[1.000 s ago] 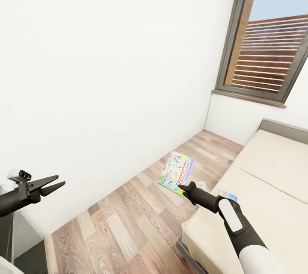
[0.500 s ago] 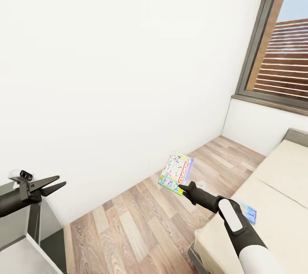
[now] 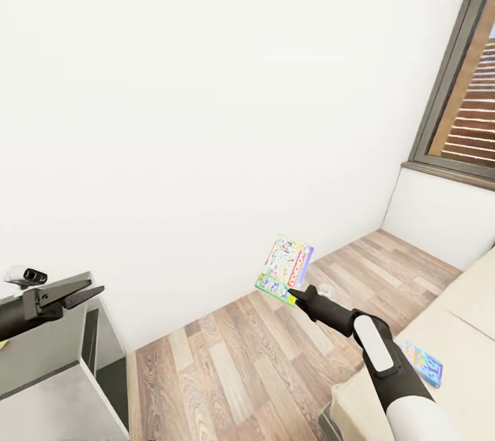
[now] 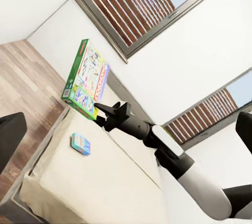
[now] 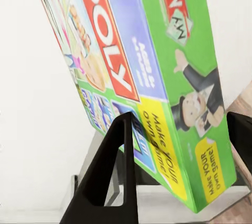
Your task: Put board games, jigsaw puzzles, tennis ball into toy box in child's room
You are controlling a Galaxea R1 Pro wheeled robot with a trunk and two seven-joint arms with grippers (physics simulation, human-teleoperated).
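Observation:
My right gripper [image 3: 294, 298] is shut on a colourful Monopoly board game box [image 3: 284, 269], holding it up by its lower edge over the wooden floor. In the right wrist view the green and blue box [image 5: 157, 77] sits clamped between the two dark fingers [image 5: 113, 177]. The left wrist view shows the same box [image 4: 86, 77] held by the right arm. A second, smaller blue board game [image 3: 423, 363] lies flat on the beige bed [image 3: 467, 331]; it appears as well in the left wrist view [image 4: 81, 144]. My left gripper [image 3: 82, 292] hangs at the left with its jaws wide open, holding nothing.
A grey table or shelf unit [image 3: 62, 386] stands at the lower left, below my left gripper. A plain white wall [image 3: 206, 117] runs across the view. A dark-framed window [image 3: 464, 104] with wooden slats is at the right. Wooden floor [image 3: 234, 372] lies between the furniture and the bed.
The whole view has swung left: window and bed slid right, the grey unit came into view at lower left. The right gripper still holds the Monopoly box.

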